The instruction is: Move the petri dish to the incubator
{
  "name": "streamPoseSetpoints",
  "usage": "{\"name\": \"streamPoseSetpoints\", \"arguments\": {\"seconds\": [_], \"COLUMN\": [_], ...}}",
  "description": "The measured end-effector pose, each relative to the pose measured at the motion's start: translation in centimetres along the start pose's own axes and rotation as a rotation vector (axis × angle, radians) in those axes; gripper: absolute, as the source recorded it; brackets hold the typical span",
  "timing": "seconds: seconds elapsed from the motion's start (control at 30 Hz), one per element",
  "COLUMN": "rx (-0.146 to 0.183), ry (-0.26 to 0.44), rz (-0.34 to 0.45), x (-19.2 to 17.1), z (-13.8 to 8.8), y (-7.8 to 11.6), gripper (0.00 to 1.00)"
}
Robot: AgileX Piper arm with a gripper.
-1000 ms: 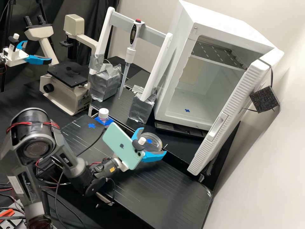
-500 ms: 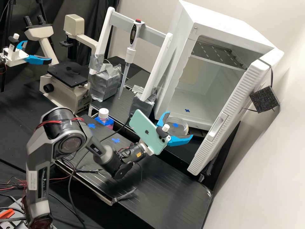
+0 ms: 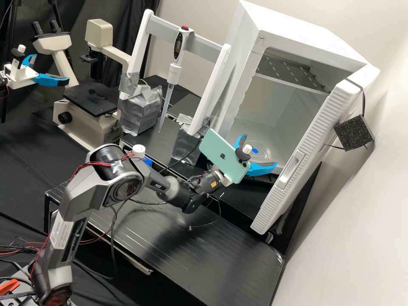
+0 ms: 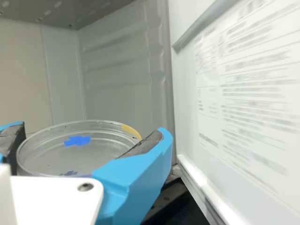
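Observation:
The clear petri dish, with a blue mark on its lid, is at the mouth of the white incubator, over the front part of its floor. My gripper is shut on the dish, one blue finger on either side. From the wrist, the gripper has its dark pads against the rim of the petri dish, which looks about level. A second blue mark shows through the dish, below it. Whether the dish touches the floor, I cannot tell. Ahead stand the inner walls of the incubator.
The open incubator door stands just right of the gripper. Inside, a metal shelf hangs above. Left of the incubator are a pipette on a white stand and a microscope. A white-capped bottle stands behind the arm.
From above the bench's black platform, the gripper has carried the dish toward the back right and up, to the incubator's opening. The arm has stretched out behind it.

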Motion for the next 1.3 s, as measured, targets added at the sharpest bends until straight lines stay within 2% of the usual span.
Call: {"name": "streamPoseSetpoints", "arguments": {"seconds": [0.1, 0.2, 0.3, 0.37, 0.57, 0.83, 0.93, 1.1, 1.3], "rx": [-0.006, 0.006, 0.017, 0.034, 0.041, 0.029, 0.004, -0.024, -0.031], "ry": [0.001, -0.005, 0.018, 0.025, 0.048, 0.089, 0.097, 0.115, 0.115], "rz": [-0.025, -0.057, -0.091, -0.113, -0.156, -0.231, -0.251, -0.260, -0.262], "x": [1.7, 3.0, 4.5, 5.4, 7.5, 9.1, 9.4, 10.1, 10.3], "z": [0.2, 0.7, 0.9, 1.4, 2.3, 3.3, 3.5, 3.6, 3.7], "y": [-0.2, -0.6, -1.0, -1.5, -2.4, -3.8, -4.1, -4.2, -4.3], "gripper": [0.00, 0.00, 0.00, 0.00, 0.00, 0.00, 0.00, 0.00, 0.00]}}
